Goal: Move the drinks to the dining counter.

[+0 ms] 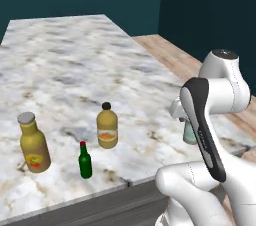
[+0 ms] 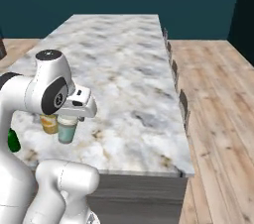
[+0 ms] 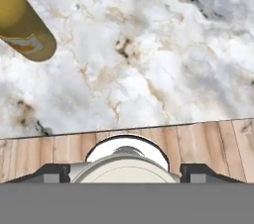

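Left base view: what is seen on the counter (image 1: 75,60)?

Three bottles are seen standing upright near its front edge. A tall amber bottle (image 1: 34,142) with a grey cap is placed furthest left. A small green bottle (image 1: 85,161) with a red cap is set nearest the edge. A squat amber jug (image 1: 107,129) with a black cap is set behind it and to the right. None of them is touched by the arm.

And the gripper (image 2: 69,117), how is it held?

It is pointed down over the counter's front part, to the right of the bottles. A pale cup (image 2: 67,130) is seen directly under it, well to the right of the jug.

Is the cup gripped?

In the hand view the cup's rim is framed by the two dark fingertips (image 3: 52,172), which are spread wide. Whether the cup is pressed by them cannot be told.

What else is shown there?

The counter edge and a strip of wooden floor (image 3: 208,143) are seen past the cup.
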